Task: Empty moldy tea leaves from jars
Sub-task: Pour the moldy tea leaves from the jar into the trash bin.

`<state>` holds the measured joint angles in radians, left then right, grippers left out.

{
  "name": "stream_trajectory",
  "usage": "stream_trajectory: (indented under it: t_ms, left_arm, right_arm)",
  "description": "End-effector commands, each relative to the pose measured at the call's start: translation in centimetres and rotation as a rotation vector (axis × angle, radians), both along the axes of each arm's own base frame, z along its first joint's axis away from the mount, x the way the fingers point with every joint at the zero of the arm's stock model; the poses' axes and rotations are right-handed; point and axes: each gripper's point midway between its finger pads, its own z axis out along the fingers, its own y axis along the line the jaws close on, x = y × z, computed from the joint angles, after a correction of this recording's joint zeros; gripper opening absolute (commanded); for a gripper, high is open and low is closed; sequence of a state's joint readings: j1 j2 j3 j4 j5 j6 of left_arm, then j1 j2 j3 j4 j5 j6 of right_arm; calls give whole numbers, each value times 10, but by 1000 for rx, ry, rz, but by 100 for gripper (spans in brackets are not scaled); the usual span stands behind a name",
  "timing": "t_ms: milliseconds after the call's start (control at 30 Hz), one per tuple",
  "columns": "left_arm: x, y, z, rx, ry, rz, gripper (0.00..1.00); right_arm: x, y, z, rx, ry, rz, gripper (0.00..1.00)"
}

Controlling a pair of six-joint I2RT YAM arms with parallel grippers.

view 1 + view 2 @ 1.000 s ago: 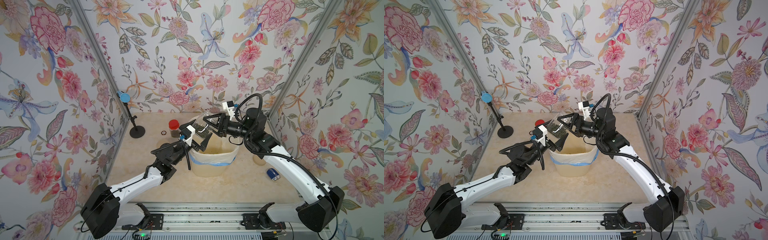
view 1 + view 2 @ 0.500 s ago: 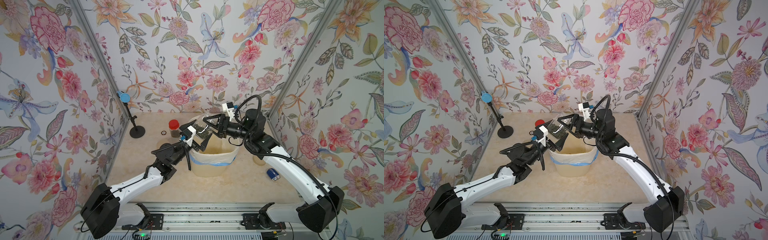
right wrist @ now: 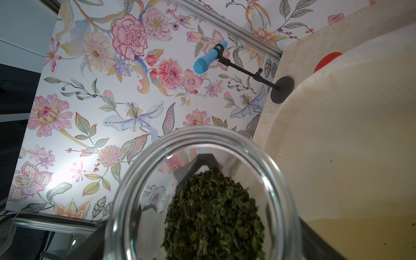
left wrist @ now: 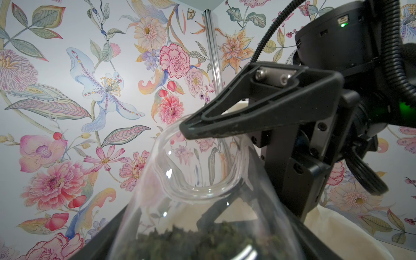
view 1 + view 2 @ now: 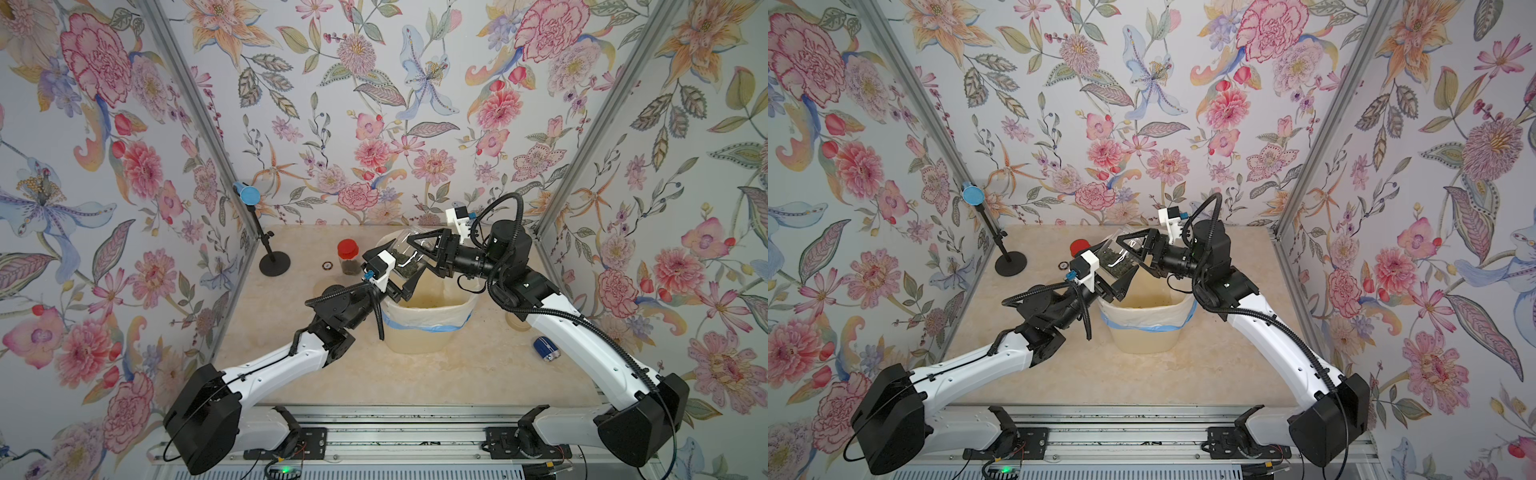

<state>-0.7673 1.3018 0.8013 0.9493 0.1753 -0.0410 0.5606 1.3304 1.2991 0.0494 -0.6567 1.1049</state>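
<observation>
Red-capped jar (image 5: 1079, 246) half hidden behind left arm's white camera mount (image 5: 1087, 267).

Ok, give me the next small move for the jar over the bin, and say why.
Probably close the left end effector onto the jar: it straddles the end where the tea leaves sit, while the right end effector holds the jar tilted above the bin.

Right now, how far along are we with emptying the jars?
Done: the jar over the bin has its lid off, and a few crumbs lie in the bin. In hand: the right hand holds that jar tilted, the left hand around it; its tea leaves are mostly inside. Left: tipping them out, then the red-capped jar, shut and holding leaves.
</observation>
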Motion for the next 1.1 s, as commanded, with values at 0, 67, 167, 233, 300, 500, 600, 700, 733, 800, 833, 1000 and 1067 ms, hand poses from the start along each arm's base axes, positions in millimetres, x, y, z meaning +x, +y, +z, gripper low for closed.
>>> stream_trajectory:
  t_ms: [0,67,167,233,300,500,600,700,733,800,833,1000,1067]
  left_arm:
    - [-2,3,24,-47,-42,12,54]
    - [-1,4,24,-45,-36,19,50]
    - [-2,5,29,-47,-31,17,48]
    - [-3,4,34,-38,-23,10,47]
    - [-3,5,39,-26,-11,8,47]
    - [-11,12,56,-17,6,7,47]
    - [-14,19,63,-19,21,18,46]
    - [-16,21,70,-11,56,15,47]
    - [-16,21,70,3,73,12,46]
    - [-16,16,73,32,130,-11,45]
    - [-16,14,71,44,160,-22,44]
    - [-15,10,55,107,361,-45,44]
    - [-14,10,49,137,446,-42,45]
  right_arm:
    - [-17,-3,24,48,-47,35,50]
    - [-17,-3,21,36,-38,36,53]
    - [-18,-8,18,-13,-33,23,87]
    - [-17,-16,16,-69,-48,-8,100]
    - [-14,-26,14,-85,-54,-22,100]
    - [5,-60,8,-95,-61,-101,100]
    - [13,-80,9,-98,-75,-149,100]
    - [20,-108,13,-108,-104,-217,100]
    - [22,-118,15,-112,-117,-242,100]
    - [25,-139,20,-120,-149,-296,100]
    - [26,-147,21,-123,-161,-316,100]
    - [24,-186,24,-139,-206,-400,100]
    - [24,-195,20,-142,-207,-412,100]
